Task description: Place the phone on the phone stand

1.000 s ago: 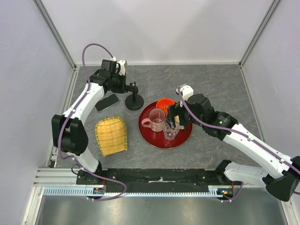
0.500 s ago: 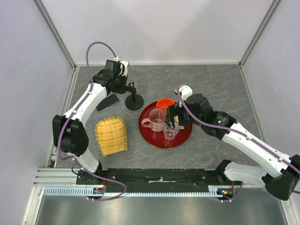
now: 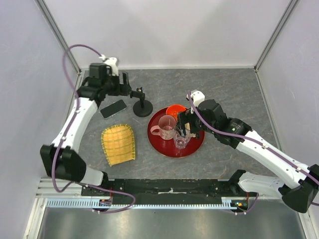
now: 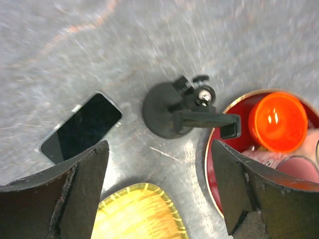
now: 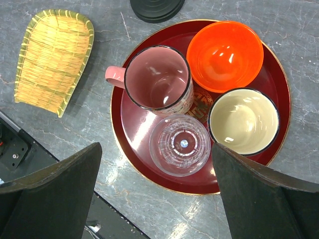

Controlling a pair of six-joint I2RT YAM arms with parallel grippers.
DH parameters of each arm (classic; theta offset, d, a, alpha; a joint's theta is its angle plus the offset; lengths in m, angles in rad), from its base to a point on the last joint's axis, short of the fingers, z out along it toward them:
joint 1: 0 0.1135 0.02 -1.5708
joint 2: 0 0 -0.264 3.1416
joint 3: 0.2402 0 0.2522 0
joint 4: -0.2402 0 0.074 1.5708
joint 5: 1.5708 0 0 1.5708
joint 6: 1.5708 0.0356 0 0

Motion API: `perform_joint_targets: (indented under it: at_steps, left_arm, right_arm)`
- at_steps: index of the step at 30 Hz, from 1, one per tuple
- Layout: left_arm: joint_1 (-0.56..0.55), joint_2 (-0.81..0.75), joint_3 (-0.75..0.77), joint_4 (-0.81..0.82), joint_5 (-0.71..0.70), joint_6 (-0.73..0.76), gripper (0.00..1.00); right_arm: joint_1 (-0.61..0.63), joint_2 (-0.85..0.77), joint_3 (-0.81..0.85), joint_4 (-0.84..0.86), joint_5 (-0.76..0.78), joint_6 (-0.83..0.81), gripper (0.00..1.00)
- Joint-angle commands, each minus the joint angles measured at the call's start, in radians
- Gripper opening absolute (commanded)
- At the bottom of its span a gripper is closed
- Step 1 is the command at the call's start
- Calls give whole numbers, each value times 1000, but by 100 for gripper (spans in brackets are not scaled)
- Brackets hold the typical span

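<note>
The black phone (image 3: 113,108) (image 4: 82,128) lies flat on the grey table, left of the phone stand (image 3: 142,106) (image 4: 167,110). The stand rests on its round base beside the red tray, its bracket (image 4: 205,118) pointing away from the tray. My left gripper (image 3: 121,90) (image 4: 159,191) hovers high above the phone and stand. It is open and holds nothing; its fingers (image 4: 82,191) frame bare table and the mat's tip. My right gripper (image 3: 187,127) (image 5: 157,191) is open above the tray, over the clear glass (image 5: 180,145), and is empty.
A yellow woven mat (image 3: 118,144) (image 4: 134,214) lies in front of the phone. The round red tray (image 3: 160,144) (image 5: 124,144) carries a pink mug (image 5: 158,84), an orange bowl (image 5: 225,55), a cream bowl (image 5: 243,122) and the glass. White walls enclose the table.
My left gripper has opened and pulled back to the left and upward, away from the stand. The phone, the stand and the right arm have not moved.
</note>
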Motion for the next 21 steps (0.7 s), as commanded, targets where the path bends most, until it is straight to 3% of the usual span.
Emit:
perform_joint_targets:
  at_steps: [1, 6, 15, 21]
  left_arm:
    - [158, -194, -68, 187, 105, -199, 89]
    - [426, -146, -113, 202, 138, -451, 94]
    - [477, 325, 97, 102, 200, -536, 81]
    - [541, 433, 82, 200, 286, -609, 80]
  right_arm:
    - [1, -17, -2, 36, 3, 9, 98]
    - [1, -2, 3, 46, -5, 5, 98]
    - [2, -11, -2, 48, -11, 8, 98]
    - [1, -23, -17, 46, 6, 8, 98]
